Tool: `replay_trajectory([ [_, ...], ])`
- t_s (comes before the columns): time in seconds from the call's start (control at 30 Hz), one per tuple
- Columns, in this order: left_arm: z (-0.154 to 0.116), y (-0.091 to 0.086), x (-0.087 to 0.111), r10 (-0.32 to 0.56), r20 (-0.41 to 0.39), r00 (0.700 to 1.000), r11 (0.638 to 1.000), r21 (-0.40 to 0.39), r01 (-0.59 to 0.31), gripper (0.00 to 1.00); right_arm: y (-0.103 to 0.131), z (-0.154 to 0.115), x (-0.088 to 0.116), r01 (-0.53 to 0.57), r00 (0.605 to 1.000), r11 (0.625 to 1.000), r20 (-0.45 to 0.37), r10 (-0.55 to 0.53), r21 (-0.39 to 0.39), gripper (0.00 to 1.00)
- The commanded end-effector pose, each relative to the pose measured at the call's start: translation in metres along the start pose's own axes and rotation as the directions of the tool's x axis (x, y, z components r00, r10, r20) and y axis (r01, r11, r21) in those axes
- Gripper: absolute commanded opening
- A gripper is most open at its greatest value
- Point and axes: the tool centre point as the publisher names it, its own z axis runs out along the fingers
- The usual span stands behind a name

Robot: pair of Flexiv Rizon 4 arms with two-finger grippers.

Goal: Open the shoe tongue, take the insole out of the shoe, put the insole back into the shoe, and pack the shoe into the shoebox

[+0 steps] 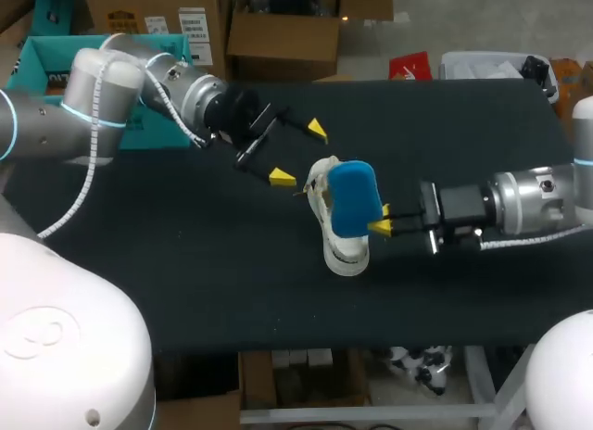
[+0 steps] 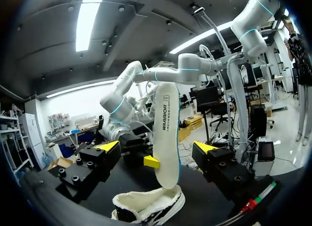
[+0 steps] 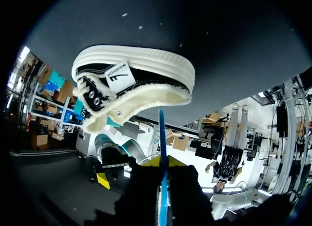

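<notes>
- Table (image 1: pixel 185 282): black top. The shoe (image 1: pixel 347 256) stands on its sole near the middle, with a white ribbed sole, black upper and cream fleecy lining.
- Shoe side, right wrist view: small white tag with dark print, beside two metal eyelets.
- Insole (image 1: pixel 354 198): pale top face, blue underside. It is held upright on end, with its lower end at the shoe's opening.
- Insole top face, left wrist view: a line of dark print runs lengthwise down it.
- Right gripper (image 1: pixel 382 220): comes in from the right. Its yellow tips pinch the insole's edge from both sides, and the blue edge runs straight between the fingers.
- Left gripper (image 1: pixel 299 153): beyond the shoe and clear of it, fingers spread wide and holding nothing. The insole stands ahead of it.
- Teal box (image 1: pixel 32 57): far left corner, behind the left arm, well apart from the shoe.
</notes>
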Motion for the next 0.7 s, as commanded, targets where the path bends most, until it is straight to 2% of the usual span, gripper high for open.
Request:
replay_trajectory([
  [0.03,-0.014,0.010,-0.014,0.015,-0.384,0.923,1.000,-0.014,-0.022,1.00,-0.001,0.004,0.001,0.019,0.999,1.000,0.034,-0.020,0.012,0.00],
  [0.17,-0.016,0.015,-0.013,0.011,-0.494,0.870,0.997,-0.060,-0.047,1.00,-0.001,0.009,-0.002,0.027,0.997,0.999,0.076,-0.029,0.019,0.00],
  [0.4,-0.019,0.018,-0.009,0.016,-0.568,0.823,0.990,-0.106,-0.092,1.00,-0.009,0.014,-0.009,0.049,0.992,0.999,0.111,-0.051,0.021,0.00],
  [0.57,-0.017,0.018,-0.010,0.013,-0.591,0.806,0.985,-0.133,-0.113,1.00,-0.011,0.017,-0.011,0.045,0.991,0.999,0.125,-0.045,0.008,0.00],
  [0.7,-0.017,0.017,-0.009,0.014,-0.591,0.806,0.982,-0.142,-0.122,1.00,-0.011,0.018,-0.013,0.050,0.990,0.999,0.132,-0.051,0.011,0.00],
])
